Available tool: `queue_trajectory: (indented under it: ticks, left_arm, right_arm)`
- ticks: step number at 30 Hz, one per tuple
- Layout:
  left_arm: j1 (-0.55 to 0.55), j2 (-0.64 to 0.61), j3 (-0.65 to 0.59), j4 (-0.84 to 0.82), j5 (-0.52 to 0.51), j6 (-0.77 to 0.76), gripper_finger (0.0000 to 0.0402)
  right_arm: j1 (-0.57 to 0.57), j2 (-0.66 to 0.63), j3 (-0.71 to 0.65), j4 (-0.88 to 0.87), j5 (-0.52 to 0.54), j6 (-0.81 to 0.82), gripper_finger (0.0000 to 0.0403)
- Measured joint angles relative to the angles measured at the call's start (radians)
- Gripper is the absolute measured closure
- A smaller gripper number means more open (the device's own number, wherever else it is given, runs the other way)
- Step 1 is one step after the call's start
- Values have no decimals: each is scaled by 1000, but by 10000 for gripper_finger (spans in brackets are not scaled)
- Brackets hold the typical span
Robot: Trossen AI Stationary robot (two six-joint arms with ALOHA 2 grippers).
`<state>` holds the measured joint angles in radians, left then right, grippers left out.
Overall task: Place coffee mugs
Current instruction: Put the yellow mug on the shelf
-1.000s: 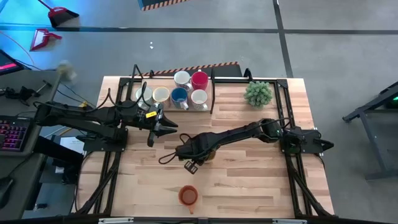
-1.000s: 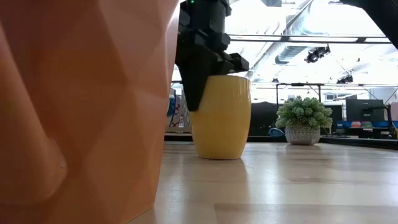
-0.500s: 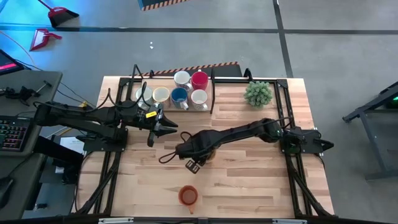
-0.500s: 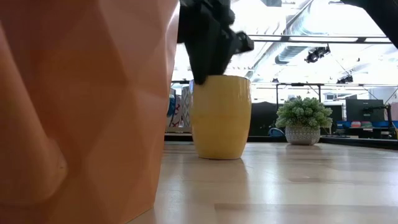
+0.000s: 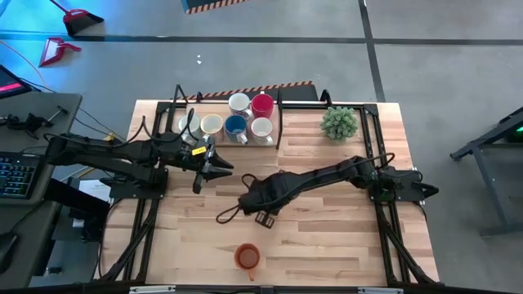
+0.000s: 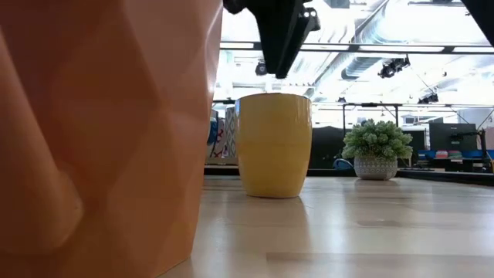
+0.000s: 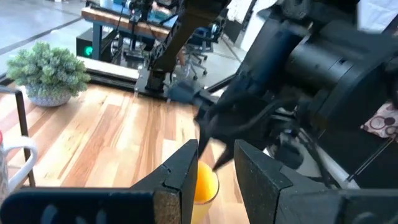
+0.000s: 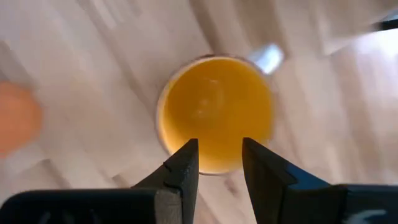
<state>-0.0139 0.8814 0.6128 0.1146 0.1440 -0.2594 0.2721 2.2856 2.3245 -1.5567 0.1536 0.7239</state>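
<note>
A yellow-orange mug [image 6: 274, 147] stands upright on its base mid-table. My right gripper [image 6: 279, 69] hangs open just above the mug's rim, pointing down, touching nothing. The right wrist view looks into the mug [image 8: 214, 112] past the gripper [image 8: 217, 165]. In the high view the right gripper [image 5: 263, 200] hides the mug. My left gripper [image 5: 222, 167] waits open left of centre, pointing toward the mug [image 7: 202, 186]. A red-orange mug [image 5: 248, 257] stands near the near edge. Several mugs, white [image 5: 239, 102], red [image 5: 261, 104] and blue [image 5: 235, 126], sit at the far edge.
A small green potted plant [image 5: 339, 122] stands at the far right of the table. The red-orange mug [image 6: 100, 123] fills the left of the low view. My right arm stretches over the wood between the yellow-orange mug and the right edge.
My right gripper has risen from the yellow-orange mug's rim, where one finger reached down its side, and now hangs clear above it, shifted slightly toward the table's right. The mug has stayed upright in place.
</note>
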Motion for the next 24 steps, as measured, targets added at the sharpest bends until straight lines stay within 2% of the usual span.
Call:
queue_trajectory:
  ticks: [6,10,13,20,24]
  left_arm:
    - [0,0,0,-33,1,-13,308]
    - [0,0,0,-58,4,-19,308]
    - [0,0,0,-67,4,-19,308]
    - [0,0,0,-65,4,-22,308]
    - [0,0,0,-65,4,-27,308]
  right_arm:
    - [18,-19,-5,0,150,18,304]
    - [84,-17,-4,-12,210,18,304]
    - [129,-41,-5,-14,298,19,304]
    - [186,-229,-5,-14,616,16,304]
    - [205,-380,-20,-12,744,1,304]
